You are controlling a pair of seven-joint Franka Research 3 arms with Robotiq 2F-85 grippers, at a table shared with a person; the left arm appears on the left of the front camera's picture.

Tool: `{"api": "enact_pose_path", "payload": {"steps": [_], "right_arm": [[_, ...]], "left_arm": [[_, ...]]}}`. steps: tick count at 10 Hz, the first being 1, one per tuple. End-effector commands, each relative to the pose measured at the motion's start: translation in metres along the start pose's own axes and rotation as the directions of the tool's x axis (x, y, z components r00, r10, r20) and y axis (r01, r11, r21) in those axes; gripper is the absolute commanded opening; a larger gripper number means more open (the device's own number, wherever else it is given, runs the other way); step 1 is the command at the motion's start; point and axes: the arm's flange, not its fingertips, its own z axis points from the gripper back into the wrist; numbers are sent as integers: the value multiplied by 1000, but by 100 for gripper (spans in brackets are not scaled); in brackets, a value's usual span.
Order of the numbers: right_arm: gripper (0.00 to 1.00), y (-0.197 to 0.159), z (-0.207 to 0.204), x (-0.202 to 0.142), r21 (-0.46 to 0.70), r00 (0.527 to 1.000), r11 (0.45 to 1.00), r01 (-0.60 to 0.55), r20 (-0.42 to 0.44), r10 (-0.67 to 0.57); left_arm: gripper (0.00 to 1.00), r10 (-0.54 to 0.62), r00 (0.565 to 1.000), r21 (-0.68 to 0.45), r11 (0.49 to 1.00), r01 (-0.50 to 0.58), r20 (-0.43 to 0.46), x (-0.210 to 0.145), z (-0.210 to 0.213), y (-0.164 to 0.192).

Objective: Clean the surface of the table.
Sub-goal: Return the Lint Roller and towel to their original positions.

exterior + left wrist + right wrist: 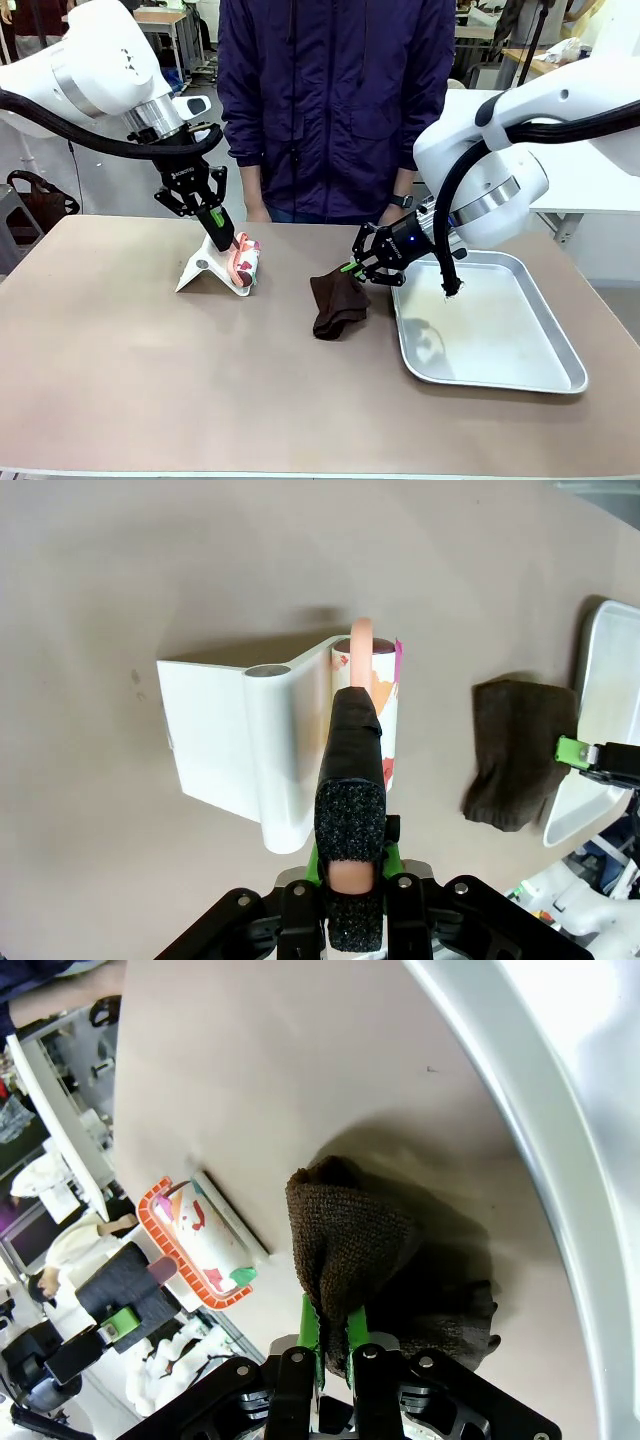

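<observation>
One brownish-beige worktop [150,380] spans the front view, carrying one dark brown cloth [338,302], one lint roller [244,262] in a white holder [205,268] and one silver tray [480,335]. Two end effectors are at work: the left end effector [215,228] is clamped on the roller's pink handle [362,640], and the right end effector [352,266] pinches a fold of the cloth (its green pads nearly buried in the fabric). One person [335,100] stands at the far edge, cut off above the chest, hands partly visible behind the worktop. The roller's printed pattern is hard to make out.
</observation>
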Motion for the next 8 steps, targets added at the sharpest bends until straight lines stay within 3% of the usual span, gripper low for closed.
{"api": "enact_pose_path", "payload": {"steps": [1, 8], "right_arm": [[12, 1, -1, -1, 27, 1000, 1000, -8, -7, 9], [12, 1, -1, -1, 27, 1000, 1000, -8, -7, 9]], "left_arm": [[21, 7, 1000, 4, 1000, -7, -4, -2, -5, 4], [24, 12, 999, 2, 1000, -12, -34, -2, -8, 2]]}}
